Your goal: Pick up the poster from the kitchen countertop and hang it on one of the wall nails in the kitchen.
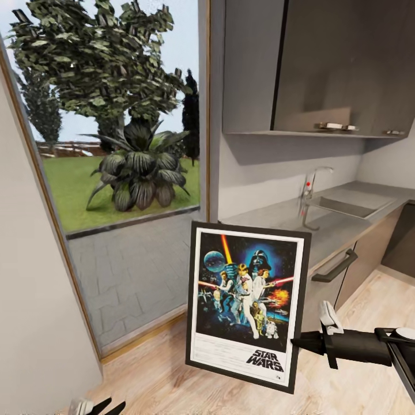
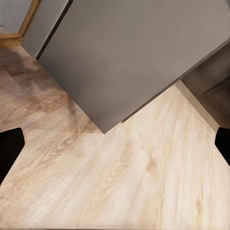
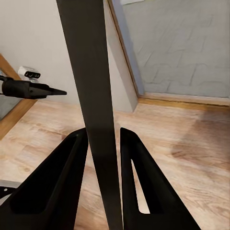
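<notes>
Gripping the stiff, thin, black-framed Star Wars poster (image 1: 248,305) edge-on in the right claw (image 1: 297,342), lower centre; left claw (image 1: 97,408) gaping.

Poster (image 1: 246,302): glossy print, white paper border, thin matt black frame. Kitchen surface (image 1: 328,222): smooth grey, steel-like sheen. Tap (image 1: 311,187): polished metal. Floor (image 1: 155,374): pale wood planks, visible grain. Cabinets (image 1: 323,63): smooth matt grey. Right hand (image 1: 300,344): matt black plastic.
</notes>
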Robot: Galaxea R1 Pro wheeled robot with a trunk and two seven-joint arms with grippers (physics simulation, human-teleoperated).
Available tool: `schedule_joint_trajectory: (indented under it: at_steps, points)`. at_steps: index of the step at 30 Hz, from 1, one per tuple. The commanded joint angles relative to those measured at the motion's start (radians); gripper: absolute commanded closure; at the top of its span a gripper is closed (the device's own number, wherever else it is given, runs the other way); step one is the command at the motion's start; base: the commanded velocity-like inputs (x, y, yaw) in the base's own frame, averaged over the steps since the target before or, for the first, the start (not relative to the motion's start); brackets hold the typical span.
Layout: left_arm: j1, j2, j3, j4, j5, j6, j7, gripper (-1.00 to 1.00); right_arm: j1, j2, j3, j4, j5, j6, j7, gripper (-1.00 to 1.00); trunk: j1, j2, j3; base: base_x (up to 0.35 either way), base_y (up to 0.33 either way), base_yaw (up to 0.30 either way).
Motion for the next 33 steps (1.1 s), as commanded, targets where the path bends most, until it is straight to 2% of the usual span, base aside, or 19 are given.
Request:
schedule_joint_trajectory:
  at_steps: [1, 11, 22, 33]
  points:
    - [0.000, 0.000, -0.008, 0.000, 0.007, -0.005, 0.003, -1.00, -0.001, 0.000, -0.001, 0.000, 0.002, 0.012, 0.006, 1.00, 0.000, -0.001, -0.003, 0.000, 0.000, 0.000]
    - [0.001, 0.000, -0.008, 0.000, 0.007, -0.004, 0.027, -1.00, -0.001, 0.000, -0.001, -0.001, 0.003, 0.012, 0.006, 1.00, 0.000, -0.001, -0.019, 0.000, 0.000, 0.000]
    - [0.001, 0.000, -0.010, 0.000, 0.008, -0.004, 0.028, -1.00, -0.001, 0.000, -0.002, 0.000, 0.002, 0.012, 0.006, 1.00, -0.042, 0.076, -0.001, 0.000, 0.000, 0.000]
    - [0.001, 0.000, -0.010, 0.000, 0.007, -0.004, 0.030, -1.00, -0.001, 0.000, -0.002, 0.000, 0.001, 0.012, 0.005, 1.00, -0.084, 0.153, 0.031, 0.000, 0.000, 0.000]
